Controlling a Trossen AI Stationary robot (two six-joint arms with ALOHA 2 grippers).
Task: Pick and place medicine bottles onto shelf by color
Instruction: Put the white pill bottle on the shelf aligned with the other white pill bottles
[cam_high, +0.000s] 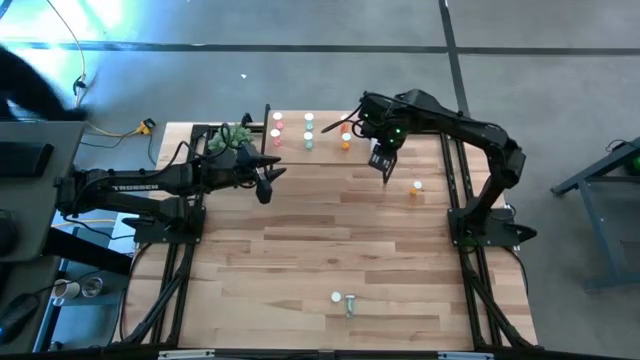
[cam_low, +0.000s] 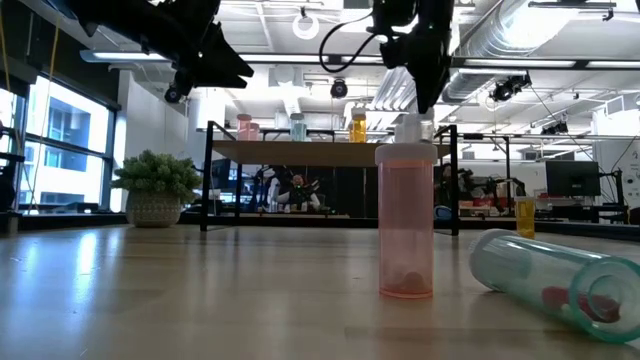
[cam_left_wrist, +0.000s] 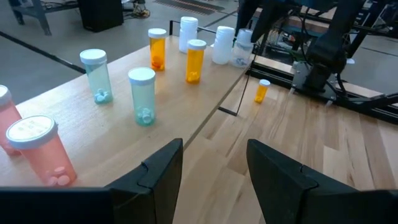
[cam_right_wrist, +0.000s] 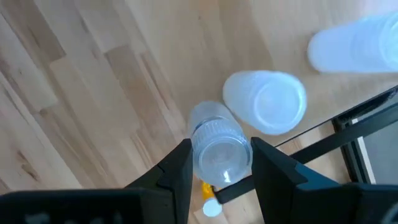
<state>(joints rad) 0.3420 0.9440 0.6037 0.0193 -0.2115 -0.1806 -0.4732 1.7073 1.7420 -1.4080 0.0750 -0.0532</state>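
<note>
The right gripper hangs over the shelf's three o'clock end, its fingers closed partway on a clear bottle by its cap, the bottle pointing straight down. In the right wrist view two white bottles stand on the shelf just beside the held one; whether the held bottle touches the shelf top cannot be told from here.

The left gripper hovers over the tabletop at the shelf's six o'clock edge, toward its nine o'clock end. Its fingers stand apart with nothing between them.

On the shelf, in the left wrist view, the bottles stand upright in pairs by color: a pink bottle nearest the gripper, with a second pink one cut off by the frame edge, then two green bottles, two orange bottles, and the white ones at the far end under the right arm.

Three bottles are on the tabletop. An orange one stands at about three o'clock, near the right arm's base. In the low view, close to the camera at the tabletop's six o'clock side, a pink bottle stands upright and a green bottle lies on its side just beside it. A potted plant sits off the shelf's nine o'clock end.
</note>
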